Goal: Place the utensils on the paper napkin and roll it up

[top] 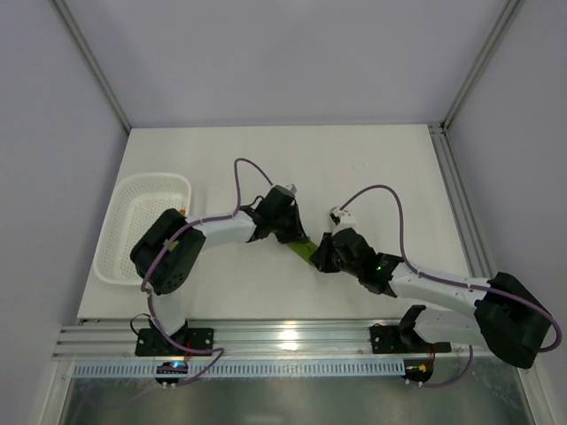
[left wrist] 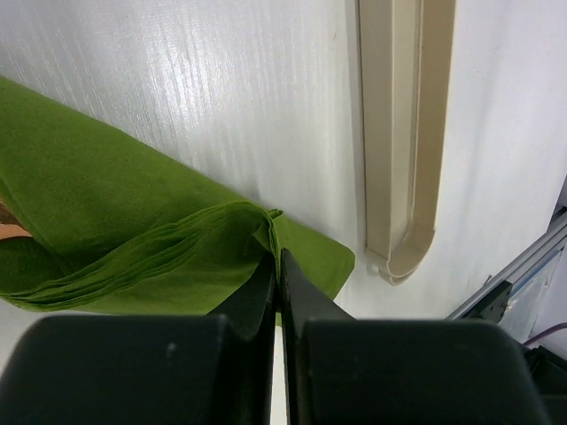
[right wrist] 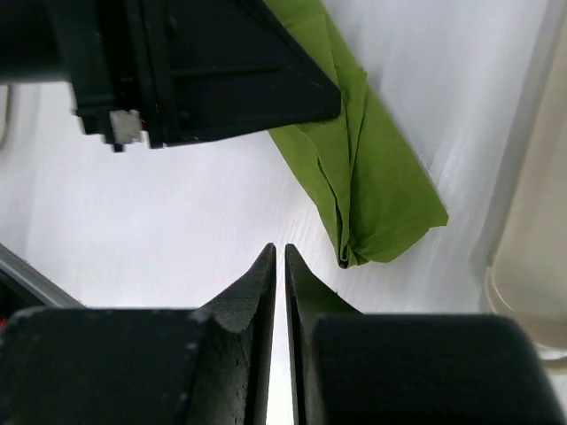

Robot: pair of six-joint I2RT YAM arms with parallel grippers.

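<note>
The olive-green paper napkin point(left wrist: 133, 212) lies folded over into a loose roll on the white table. It also shows in the right wrist view point(right wrist: 372, 168) and as a green strip between the two grippers in the top view point(top: 302, 251). My left gripper point(left wrist: 276, 257) is shut on the napkin's folded edge. My right gripper point(right wrist: 280, 252) is shut and empty, just off the roll's end and apart from it. The fork and spoon are hidden. A small brownish patch point(left wrist: 7, 221) shows under the fold, and I cannot tell what it is.
A white mesh basket point(top: 155, 178) stands at the table's left. A pale beige oblong piece point(left wrist: 403, 133) lies beyond the napkin, also at the right edge of the right wrist view point(right wrist: 532, 221). The left gripper's black body point(right wrist: 204, 62) is close ahead of my right gripper.
</note>
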